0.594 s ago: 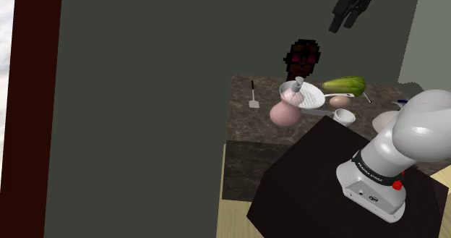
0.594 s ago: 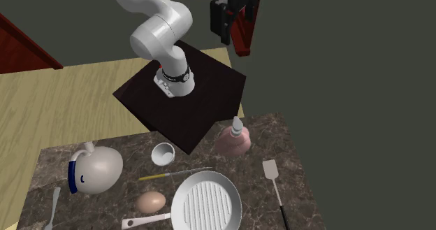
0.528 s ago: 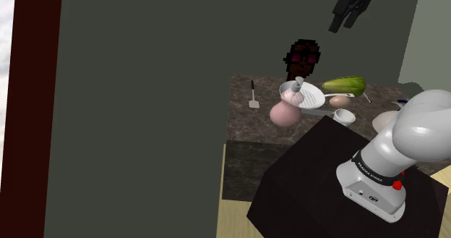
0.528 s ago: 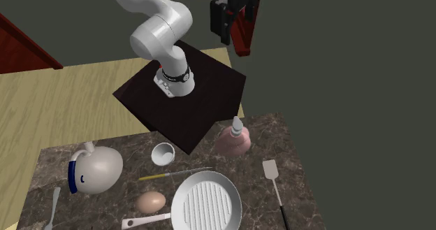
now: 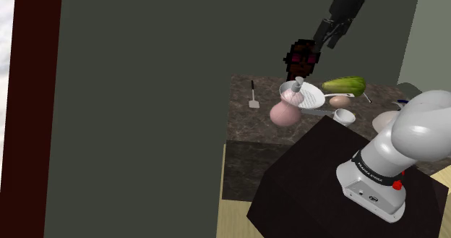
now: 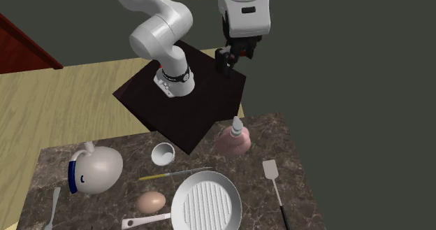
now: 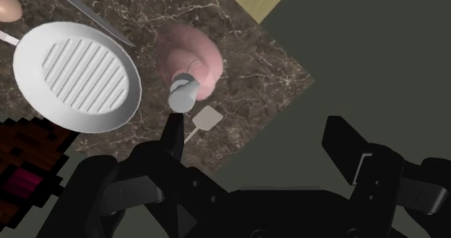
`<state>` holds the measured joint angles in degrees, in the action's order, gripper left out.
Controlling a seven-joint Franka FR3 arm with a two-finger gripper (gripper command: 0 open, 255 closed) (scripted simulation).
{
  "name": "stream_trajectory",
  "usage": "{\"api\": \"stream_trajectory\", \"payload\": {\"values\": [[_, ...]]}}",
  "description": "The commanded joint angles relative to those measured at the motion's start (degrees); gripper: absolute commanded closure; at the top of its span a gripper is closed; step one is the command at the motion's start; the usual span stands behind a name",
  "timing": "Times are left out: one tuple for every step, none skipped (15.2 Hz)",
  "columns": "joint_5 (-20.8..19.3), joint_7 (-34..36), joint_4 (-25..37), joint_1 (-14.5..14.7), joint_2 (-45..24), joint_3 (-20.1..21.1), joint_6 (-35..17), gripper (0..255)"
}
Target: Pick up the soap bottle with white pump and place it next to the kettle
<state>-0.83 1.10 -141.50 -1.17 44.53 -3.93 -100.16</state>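
Table [image 6: 283, 148], dark and veined like stone, is carrying everything that matters here. The white arm [image 6: 157, 33] is rising from its stand [image 6: 202, 113] and curving over toward the table, hand pointing down. The kettle [image 6: 94, 169], pale and round with a blue band, is sitting toward the second exterior view's left end of the table. A ridged white pan [image 6: 206, 206] is lying nearer the middle.

The soap bottle [image 6: 234, 141], pink and squat with a grey-white pump, is standing upright at the table edge nearest the stand. It is well apart from the kettle, with a small white cup [image 6: 163, 152] sitting between them.

The gripper [image 6: 230, 59] is hanging high above the soap bottle, its fingers standing apart and holding nothing. Seen along the gripper, the soap bottle [image 7: 191, 70] is lying outside the gap, just beyond the tip of one finger [image 7: 172, 139], with its long axis pointing up toward the hand. I judge the coming move is calling for a sideways shift to bring the pump between the fingers, then a straight descent.
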Motion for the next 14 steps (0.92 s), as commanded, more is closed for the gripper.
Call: {"api": "stream_trajectory", "payload": {"values": [[-0.8, -0.2, -2.6, -0.6, -1.5, -0.6, -4.4, 0], [-1.1, -0.2, -3.8, -0.9, -2.4, -0.8, -6.6, 0], [-1.5, -0.2, -4.9, -1.2, -3.3, -1.1, -8.8, 0], [-1.9, -0.2, -5.9, -1.5, -4.4, -1.3, -11.0, 0], [-2.2, -0.2, -6.9, -1.8, -5.6, -1.6, -13.2, 0], [-2.6, -0.2, -7.8, -2.2, -6.8, -1.9, -15.5, 0], [-2.9, -0.2, -8.6, -2.5, -8.2, -2.2, -17.8, 0], [-3.3, -0.2, -9.3, -2.8, -9.7, -2.5, -20.1, 0], [-3.7, -0.2, -10.0, -3.1, -11.3, -2.8, -22.5, 0], [-4.0, -0.2, -10.5, -3.4, -13.0, -3.1, -24.8, 0], [-4.3, -0.2, -11.0, -3.7, -14.7, -3.4, -27.2, 0], [-4.7, -0.1, -11.3, -4.0, -16.6, -3.7, -29.6, 0], [-5.0, -0.1, -11.6, -4.3, -18.6, -4.0, -31.9, 0], [-5.1, -0.1, -11.7, -4.4, -19.7, -4.2, -33.2, 0]]}}
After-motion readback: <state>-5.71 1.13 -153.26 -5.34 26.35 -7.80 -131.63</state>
